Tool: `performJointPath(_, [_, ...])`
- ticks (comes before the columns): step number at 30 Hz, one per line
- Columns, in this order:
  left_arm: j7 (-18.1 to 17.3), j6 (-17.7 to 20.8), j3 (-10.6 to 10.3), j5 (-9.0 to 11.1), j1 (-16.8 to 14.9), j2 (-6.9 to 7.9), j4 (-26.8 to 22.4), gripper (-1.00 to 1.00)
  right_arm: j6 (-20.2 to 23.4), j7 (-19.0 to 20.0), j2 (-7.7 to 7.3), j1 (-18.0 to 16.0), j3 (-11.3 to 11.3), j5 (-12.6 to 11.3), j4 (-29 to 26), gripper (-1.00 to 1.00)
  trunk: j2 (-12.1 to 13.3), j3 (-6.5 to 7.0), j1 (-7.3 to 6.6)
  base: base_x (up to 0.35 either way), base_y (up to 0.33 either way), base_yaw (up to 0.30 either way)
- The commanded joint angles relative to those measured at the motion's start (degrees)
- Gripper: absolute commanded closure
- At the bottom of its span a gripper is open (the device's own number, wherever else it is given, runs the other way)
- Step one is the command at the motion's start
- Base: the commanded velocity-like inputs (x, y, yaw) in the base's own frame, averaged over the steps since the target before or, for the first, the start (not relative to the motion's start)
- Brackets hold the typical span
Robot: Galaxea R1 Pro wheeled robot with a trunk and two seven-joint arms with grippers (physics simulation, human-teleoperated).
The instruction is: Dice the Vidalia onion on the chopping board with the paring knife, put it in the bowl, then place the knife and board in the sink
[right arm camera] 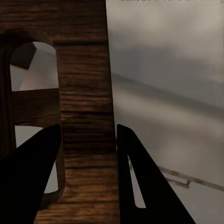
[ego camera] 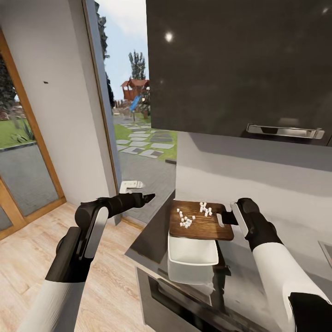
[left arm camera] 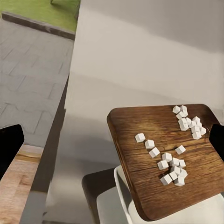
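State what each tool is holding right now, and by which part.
The right tool grips the chopping board by the edge strip beside its handle slot, holding it over the bowl. The left tool holds nothing.

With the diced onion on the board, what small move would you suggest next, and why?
Probably tilt the chopping board gently toward the bowl: the right gripper clamps its handle end, it hangs above the bowl, and the onion dice lie on it.

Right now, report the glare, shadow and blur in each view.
Head view: a bright glare spot on the glossy upper cabinet, which casts a shadow on the backsplash below. Left wrist view: sharp onion dice on the chopping board. Right wrist view: the board's wood grain is soft and blurred between the right hand fingers.
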Motion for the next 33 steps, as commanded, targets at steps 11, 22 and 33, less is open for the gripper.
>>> performJointPath(11, [-0.23,0.27,0.06,-0.12,-0.06,-0.03,-0.03,-1.0,0.19,-0.36,-0.02,-0.05,-0.01,-0.49,-0.84,1.0,-0.14,-0.14,0.04,0.0,0.0,0.0])
performJointPath(22, [-0.23,0.27,0.05,-0.12,-0.06,-0.03,0.01,-1.0,0.19,-0.36,-0.09,-0.05,-0.01,-0.41,-0.97,1.0,-0.14,-0.14,0.04,0.0,0.0,0.0])
performJointPath(33, [-0.23,0.27,0.06,-0.12,-0.06,-0.03,0.0,-1.0,0.19,-0.36,-0.25,-0.05,0.06,-0.4,-1.48,1.0,-0.14,-0.14,0.04,0.0,0.0,0.0])
